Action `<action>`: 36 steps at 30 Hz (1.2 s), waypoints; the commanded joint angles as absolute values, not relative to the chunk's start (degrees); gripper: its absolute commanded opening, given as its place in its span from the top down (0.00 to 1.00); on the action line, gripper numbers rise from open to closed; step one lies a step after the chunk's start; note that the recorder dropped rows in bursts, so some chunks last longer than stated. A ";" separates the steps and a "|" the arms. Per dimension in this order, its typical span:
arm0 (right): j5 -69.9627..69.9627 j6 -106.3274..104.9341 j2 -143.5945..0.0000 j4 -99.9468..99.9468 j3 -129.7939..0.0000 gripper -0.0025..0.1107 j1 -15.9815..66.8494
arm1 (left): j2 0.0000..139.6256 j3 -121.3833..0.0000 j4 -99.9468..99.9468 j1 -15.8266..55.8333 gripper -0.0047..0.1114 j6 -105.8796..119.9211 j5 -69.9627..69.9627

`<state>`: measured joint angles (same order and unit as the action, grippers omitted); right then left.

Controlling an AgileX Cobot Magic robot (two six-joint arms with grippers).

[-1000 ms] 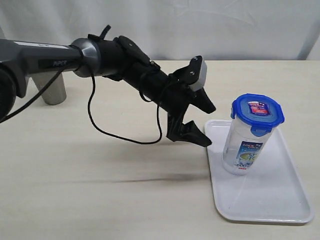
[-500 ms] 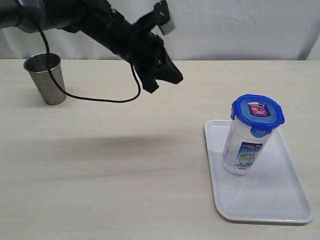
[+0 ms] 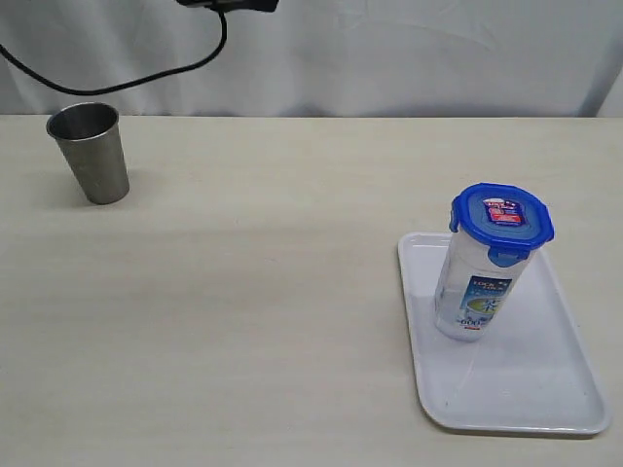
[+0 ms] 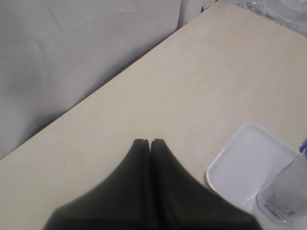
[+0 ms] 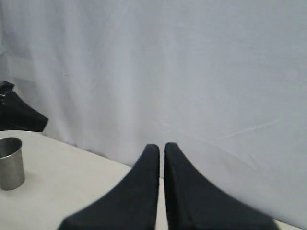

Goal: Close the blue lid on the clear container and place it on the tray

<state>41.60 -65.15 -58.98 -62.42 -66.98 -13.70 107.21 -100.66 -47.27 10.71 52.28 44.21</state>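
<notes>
The clear container (image 3: 477, 282) stands on the white tray (image 3: 545, 389) at the right, and the blue lid (image 3: 501, 216) sits on top of it. My left gripper (image 4: 149, 141) is shut and empty, high above the table and well away from the tray (image 4: 240, 167). The container's base (image 4: 283, 196) shows at the corner of the left wrist view. In the exterior view only a dark bit of the left arm (image 3: 238, 4) shows at the top edge. My right gripper (image 5: 161, 146) is shut and empty, facing the white curtain.
A grey steel cup (image 3: 91, 151) stands at the far left of the table, also seen as the cup (image 5: 9, 163) in the right wrist view. A black cable (image 3: 146, 78) hangs down from the left arm in front of the curtain.
The left arm has risen up and away from the tray to the top edge of the exterior view. Its jaws have gone from open to shut. Container and tray have not moved.
</notes>
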 commanded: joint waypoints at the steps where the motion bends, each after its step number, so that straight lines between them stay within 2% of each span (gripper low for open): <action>1: 36.13 -66.48 -52.60 -63.96 -61.97 0.94 -13.84 | 102.44 -97.42 -43.37 10.73 0.96 47.24 43.70; 4: 33.91 -67.17 -48.34 -65.27 -59.31 0.94 -13.84 | 98.87 -92.06 -42.99 10.73 0.96 47.24 40.76; 9: 32.90 -67.17 -41.06 -68.24 -56.17 0.94 -13.84 | 88.97 -79.68 -43.75 10.73 0.96 47.24 28.04; 22: 32.16 -66.38 -26.61 -72.38 -50.55 0.94 -13.84 | 49.93 -44.56 -48.78 10.73 0.96 47.04 -3.44; 36: 31.51 -60.74 -11.51 -72.60 -39.73 0.94 -13.84 | 15.68 -27.99 -51.09 10.73 0.96 44.45 -1.67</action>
